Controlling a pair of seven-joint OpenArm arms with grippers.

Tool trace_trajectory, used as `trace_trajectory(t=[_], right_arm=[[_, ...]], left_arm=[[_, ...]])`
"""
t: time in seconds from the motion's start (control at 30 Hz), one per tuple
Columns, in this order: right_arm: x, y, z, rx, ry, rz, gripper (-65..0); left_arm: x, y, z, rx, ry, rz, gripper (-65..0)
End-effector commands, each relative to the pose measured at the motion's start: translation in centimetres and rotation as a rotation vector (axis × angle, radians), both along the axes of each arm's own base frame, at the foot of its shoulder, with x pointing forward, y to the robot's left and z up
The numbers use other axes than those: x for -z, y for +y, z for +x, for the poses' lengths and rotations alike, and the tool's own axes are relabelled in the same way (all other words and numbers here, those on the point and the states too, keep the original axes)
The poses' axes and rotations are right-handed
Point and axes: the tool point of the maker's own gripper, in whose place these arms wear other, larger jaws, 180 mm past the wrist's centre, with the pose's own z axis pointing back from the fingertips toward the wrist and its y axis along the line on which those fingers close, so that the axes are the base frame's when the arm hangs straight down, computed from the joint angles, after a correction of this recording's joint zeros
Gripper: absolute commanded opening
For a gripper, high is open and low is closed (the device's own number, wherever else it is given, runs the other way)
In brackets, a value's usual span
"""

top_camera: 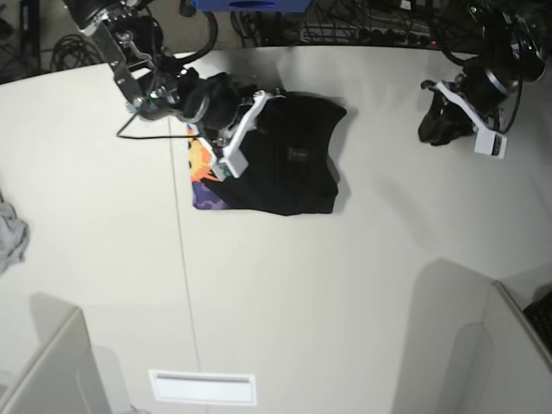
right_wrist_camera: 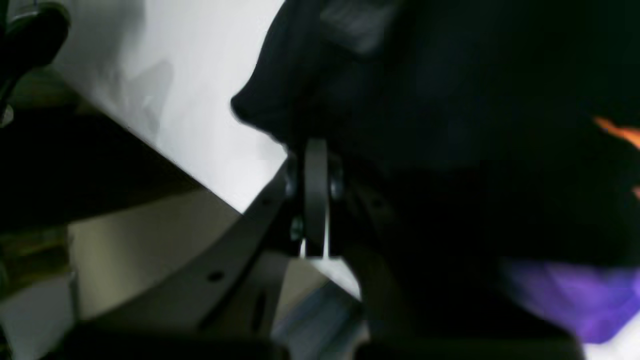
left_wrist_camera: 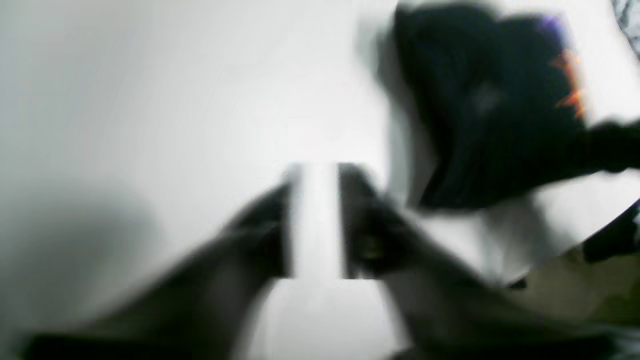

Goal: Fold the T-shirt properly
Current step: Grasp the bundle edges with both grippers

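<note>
1. The T-shirt lay at the far middle of the white table, already gathered into a compact dark block, with a strip of its orange and purple print showing along the block's left edge.
2. By the look of it, the step in hand was a late fold: the right gripper sat at the shirt's left edge, hovering empty above the block.
3. In the right wrist view, the right gripper had its jaws drawn almost together, with black cloth beyond them; it was shut on nothing, above the T-shirt.
4. The left gripper hung well apart from the shirt, at the far right of the table.
5. In the left wrist view, the left gripper stood released, bare table showing in the gap between its 2 fingers; it held and touched nothing.
6. The next move probably called for bringing the left gripper over to the shirt's right side.
7. A small grey cloth lay at the table's left edge, clear of the work.
</note>
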Motion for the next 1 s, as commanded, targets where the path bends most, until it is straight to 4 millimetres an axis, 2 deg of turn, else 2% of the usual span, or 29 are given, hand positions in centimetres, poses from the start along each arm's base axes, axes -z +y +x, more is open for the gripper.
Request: trace_trajectory(t=[0.0, 0.07, 0.1, 0.17, 0.2, 0.27, 0.33, 0.47, 0.7, 0.83, 0.93, 0.97], right_arm=[[-0.8, -1.0, 1.0, 0.034, -0.039, 0.004, -65.0], [-0.4, -2.9, 1.6, 0.092, -0.035, -0.018, -65.0], [-0.2, -3.6, 1.6, 0.114, -0.029, -0.026, -65.0], [0.2, -4.9, 1.7, 0.144, -0.024, -0.046, -65.0], [0.2, -5.3, 1.8, 0.156, -0.024, -0.049, -65.0], [0.3, -6.0, 1.9, 0.175, -0.022, -0.056, -65.0], [0.4, -6.6, 1.9, 0.194, -0.019, -0.061, -65.0], [0.3, -7.8, 2.5, 0.234, -0.027, -0.07, -65.0], [-0.7, -11.4, 4.5, 0.364, -0.134, -0.072, -65.0], [-1.2, -13.8, 5.2, 0.477, -0.218, -0.074, -65.0], [-1.3, -14.9, 5.3, 0.508, -0.232, -0.086, -65.0], [-1.3, -15.3, 5.3, 0.517, -0.234, -0.092, -65.0]], left_arm=[[-1.2, -1.3, 1.1, 0.028, -0.056, -0.034, -39.0], [-2.0, -3.4, 2.8, 0.054, -0.093, -0.096, -21.9], [-2.4, -4.6, 3.5, 0.073, -0.108, -0.127, -15.5], [-2.9, -7.2, 4.7, 0.118, -0.127, -0.179, -6.9], [-2.9, -8.5, 5.3, 0.132, -0.121, -0.215, -4.6], [-2.3, -10.4, 6.1, 0.137, -0.088, -0.281, -4.1], [-0.9, -11.9, 6.7, 0.137, -0.027, -0.342, -4.1], [1.8, -13.2, 6.8, 0.111, 0.09, -0.41, -4.1], [4.3, -15.8, 6.9, 0.103, 0.199, -0.473, -4.1], [6.6, -18.3, 5.9, 0.154, 0.263, -0.438, -4.3], [7.5, -19.2, 5.1, 0.189, 0.285, -0.388, -4.6], [7.6, -19.2, 5.1, 0.189, 0.289, -0.379, -6.9]])
